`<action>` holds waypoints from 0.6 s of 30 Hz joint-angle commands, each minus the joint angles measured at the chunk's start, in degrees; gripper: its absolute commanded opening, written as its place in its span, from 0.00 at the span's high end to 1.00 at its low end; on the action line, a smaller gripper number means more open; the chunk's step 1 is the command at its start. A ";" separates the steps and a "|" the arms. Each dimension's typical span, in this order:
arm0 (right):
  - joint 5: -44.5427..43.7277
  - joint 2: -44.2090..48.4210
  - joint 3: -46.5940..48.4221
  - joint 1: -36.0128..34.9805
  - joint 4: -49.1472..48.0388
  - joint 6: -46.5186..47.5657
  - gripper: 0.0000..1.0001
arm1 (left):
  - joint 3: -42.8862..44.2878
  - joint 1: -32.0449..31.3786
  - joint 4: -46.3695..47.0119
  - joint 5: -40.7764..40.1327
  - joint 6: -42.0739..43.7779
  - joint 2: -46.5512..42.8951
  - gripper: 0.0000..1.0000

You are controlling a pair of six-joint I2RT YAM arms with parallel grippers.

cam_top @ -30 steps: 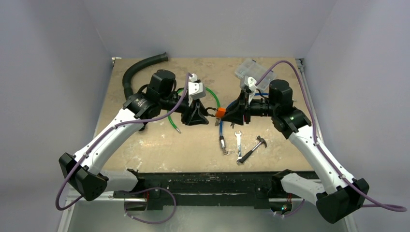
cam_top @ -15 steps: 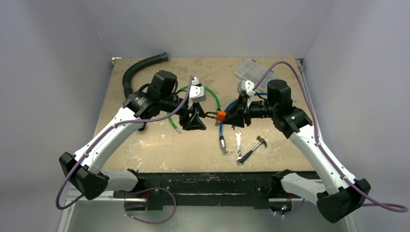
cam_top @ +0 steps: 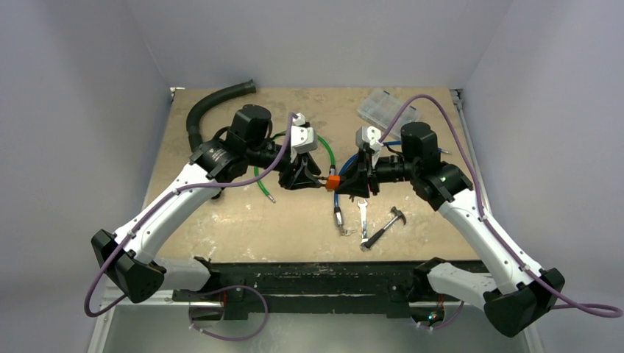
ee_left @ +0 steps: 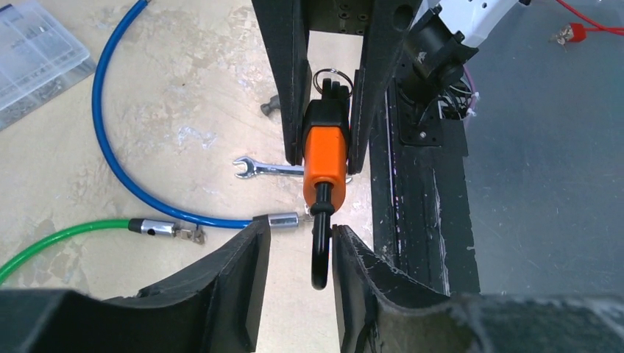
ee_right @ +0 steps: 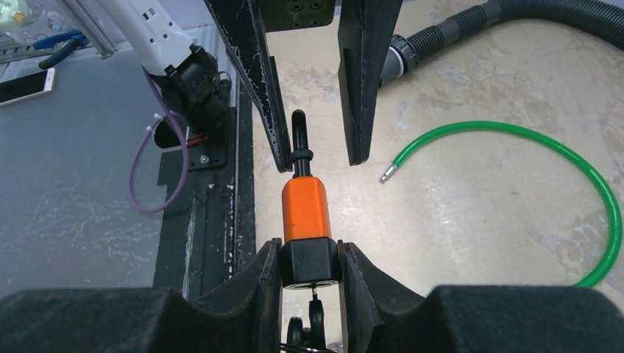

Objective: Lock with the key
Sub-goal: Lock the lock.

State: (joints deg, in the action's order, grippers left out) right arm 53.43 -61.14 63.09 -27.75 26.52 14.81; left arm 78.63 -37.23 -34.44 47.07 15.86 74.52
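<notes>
An orange padlock (cam_top: 332,181) with a black base is held in the air between the arms. My right gripper (cam_top: 347,181) is shut on the black base (ee_right: 309,257). The key (ee_right: 314,315) sticks out of the base behind the right fingers, and its ring (ee_left: 332,76) shows in the left wrist view. My left gripper (cam_top: 313,177) is open, and the black shackle (ee_left: 321,250) lies between its fingers, close against the right-hand one. In the right wrist view the shackle (ee_right: 299,140) points away between the left gripper's spread fingers.
On the table below lie a blue cable (cam_top: 336,197), a green cable (cam_top: 259,184), a wrench (cam_top: 363,217) and a hammer (cam_top: 386,226). A clear plastic box (cam_top: 379,109) sits at the back right and a black hose (cam_top: 210,107) at the back left.
The two grippers have drawn closer together. The padlock has shifted slightly left and nearer in the right gripper, and its shackle now reaches in between the left gripper's fingers.
</notes>
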 commanded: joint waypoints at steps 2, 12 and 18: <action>1.33 0.68 2.90 -0.19 -3.38 -2.06 1.00 | 0.82 -0.22 -2.91 1.18 2.16 -0.50 0.58; -0.08 1.49 1.86 -0.13 -2.81 -1.70 1.00 | -0.33 -0.29 -3.87 2.28 1.76 -1.48 0.77; 0.11 1.02 2.12 -0.20 -3.30 -1.75 1.00 | -0.65 -0.25 -3.43 2.71 1.36 -1.43 1.00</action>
State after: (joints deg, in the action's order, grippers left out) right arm 53.01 -61.10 63.11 -27.75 25.96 13.02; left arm 78.00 -37.28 -38.92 47.97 17.17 74.52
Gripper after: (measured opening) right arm 0.330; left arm 0.070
